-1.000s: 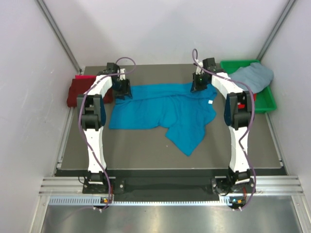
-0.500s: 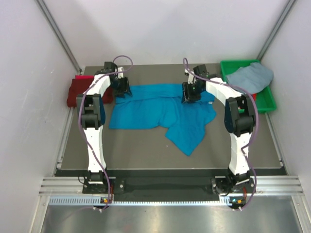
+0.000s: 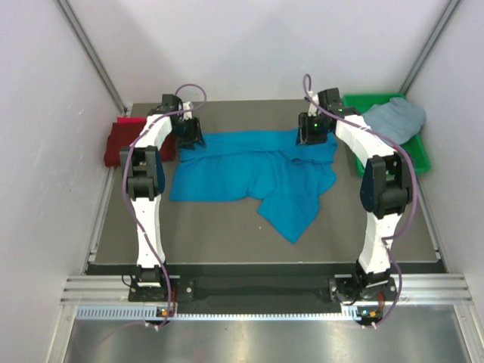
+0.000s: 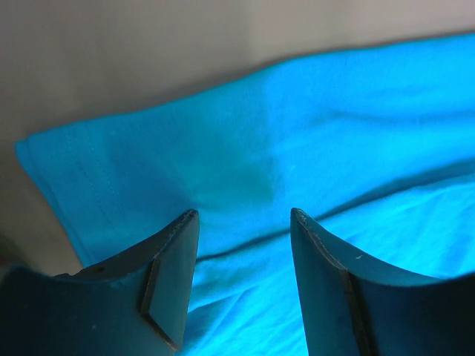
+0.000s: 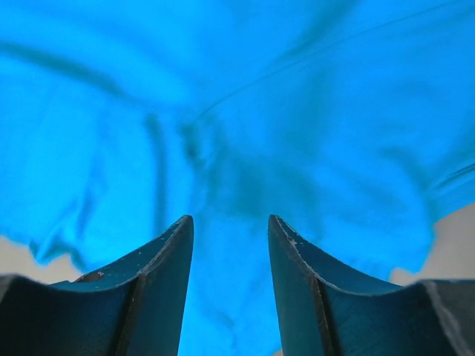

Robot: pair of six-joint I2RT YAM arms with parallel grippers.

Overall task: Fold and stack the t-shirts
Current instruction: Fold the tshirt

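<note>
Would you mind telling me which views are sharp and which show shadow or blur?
Top external: evenly lit, sharp, turquoise t-shirt clear. Left wrist: left fingers dark, faint shadow on the cloth ahead. Right wrist: right fingers dark, cloth slightly blurred.

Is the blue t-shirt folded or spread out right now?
Partly folded, the rest spread out. The blue t-shirt lies rumpled and mostly flat across the table, with one corner trailing toward the near edge.

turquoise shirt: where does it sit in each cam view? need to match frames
Top external: turquoise shirt spread mid-table, rumpled, one flap pointing toward the arm bases.
Left wrist: shirt fills the right and lower frame, its corner at left.
Right wrist: shirt fills nearly the whole frame.
Shared landmark: bare table edging the shirt.
</note>
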